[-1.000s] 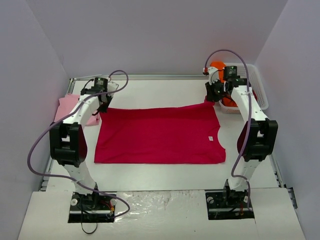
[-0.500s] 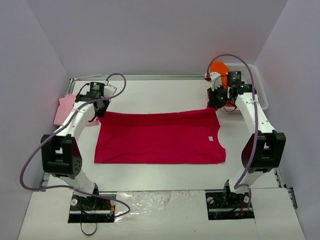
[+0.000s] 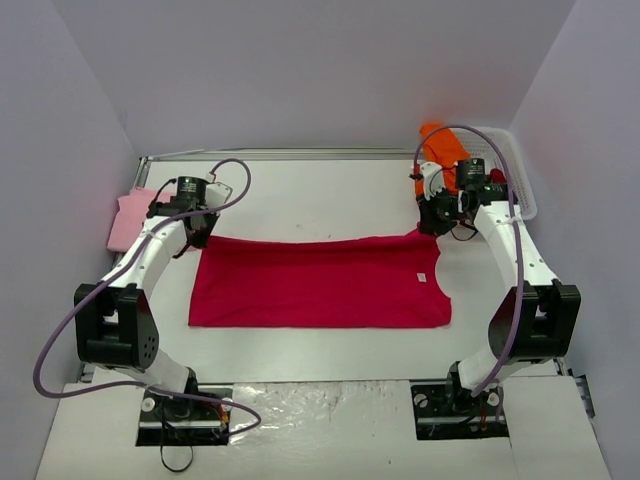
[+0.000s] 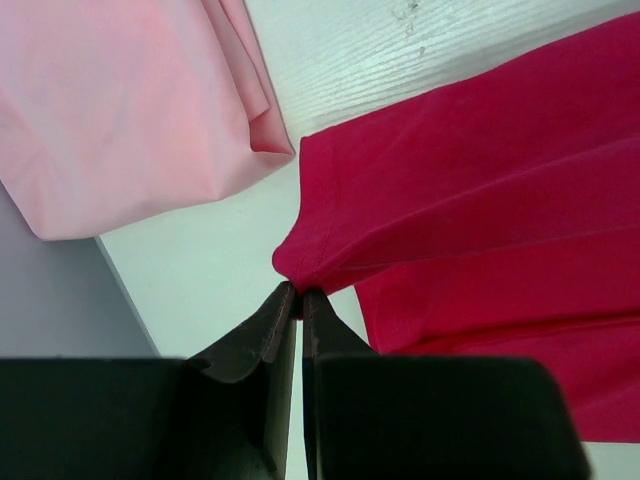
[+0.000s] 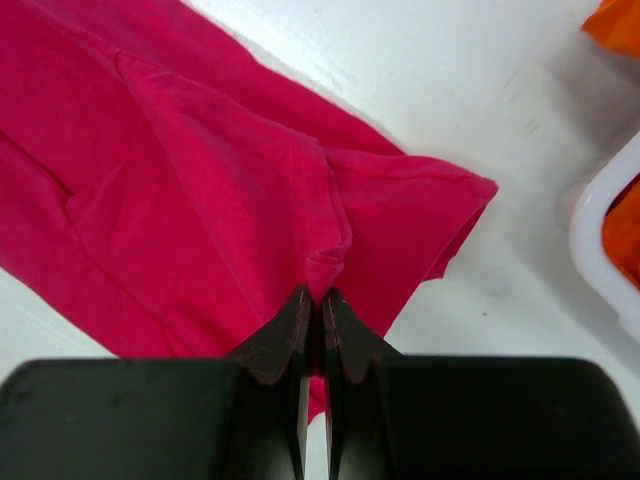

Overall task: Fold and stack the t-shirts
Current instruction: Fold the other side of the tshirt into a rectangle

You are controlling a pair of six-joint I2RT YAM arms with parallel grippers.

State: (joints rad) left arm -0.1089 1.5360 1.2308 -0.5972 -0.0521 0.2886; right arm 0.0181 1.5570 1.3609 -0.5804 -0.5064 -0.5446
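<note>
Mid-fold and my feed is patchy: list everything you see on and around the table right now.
crimson t-shirt: one, crimson-magenta, spread across the table's middle, far corners pinched up
pale pink t-shirt: one, pale pink, far left edge of the table
orange t-shirt: one, bright orange, far right, in and over the basket
basket: one, white mesh, far right corner
table: one, white
cables: two, purple, one looping on each side of the table
left gripper: one, black, shut on the crimson t-shirt's far left corner
right gripper: one, black, shut on its far right corner
</note>
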